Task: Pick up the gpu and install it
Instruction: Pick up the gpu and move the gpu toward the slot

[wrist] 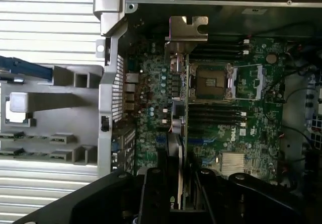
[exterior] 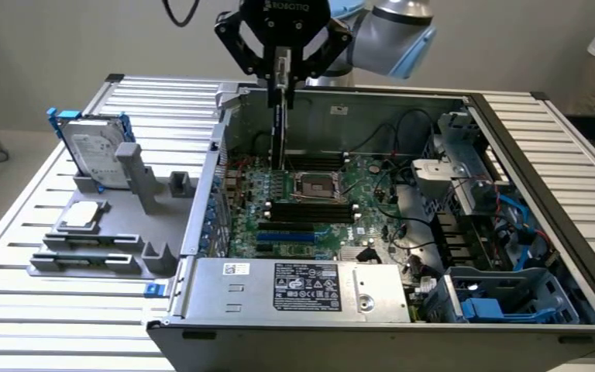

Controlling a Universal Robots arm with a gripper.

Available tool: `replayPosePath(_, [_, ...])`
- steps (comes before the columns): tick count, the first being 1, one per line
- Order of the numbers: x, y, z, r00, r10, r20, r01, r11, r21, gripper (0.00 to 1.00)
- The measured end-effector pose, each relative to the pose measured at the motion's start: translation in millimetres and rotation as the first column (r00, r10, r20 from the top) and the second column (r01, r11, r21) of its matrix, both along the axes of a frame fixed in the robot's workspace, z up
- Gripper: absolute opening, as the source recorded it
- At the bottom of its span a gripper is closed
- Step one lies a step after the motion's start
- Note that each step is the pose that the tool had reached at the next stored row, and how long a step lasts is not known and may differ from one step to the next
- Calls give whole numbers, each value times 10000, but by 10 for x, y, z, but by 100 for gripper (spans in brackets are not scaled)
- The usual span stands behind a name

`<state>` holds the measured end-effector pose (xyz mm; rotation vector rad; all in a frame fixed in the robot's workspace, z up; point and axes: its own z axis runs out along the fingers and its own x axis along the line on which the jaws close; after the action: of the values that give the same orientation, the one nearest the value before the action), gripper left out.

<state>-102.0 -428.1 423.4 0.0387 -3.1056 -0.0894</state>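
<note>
Gpu (exterior: pixel 276 143) (wrist: pixel 187 32), thin flat card with silver end bracket: your black gripper (exterior: pixel 282 93) is clamped mostly closed on it, green motherboard (exterior: pixel 365 184) directly below.

White lettering ROBOTIQ across the black body of the pincer (exterior: pixel 280 77); white DELL logo printed on the green motherboard (wrist: pixel 261 128); black label (exterior: pixel 316 284) on the power supply (exterior: pixel 225 298), its white print too small to read

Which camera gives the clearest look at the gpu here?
The wrist view: the gpu shows along its length, silver bracket at the end farthest from the claw, above the motherboard. The exterior view shows it edge-on, a thin dark strip hanging from the claw over the open case.
</note>
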Motion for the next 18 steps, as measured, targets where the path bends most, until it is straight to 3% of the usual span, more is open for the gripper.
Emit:
replayPosePath(15, [681, 22, -268, 10000, 0, 1, 0, 9999, -103, 26])
replayPosePath(18, [699, 22, -274, 10000, 0, -4, 0, 9999, -104, 26])
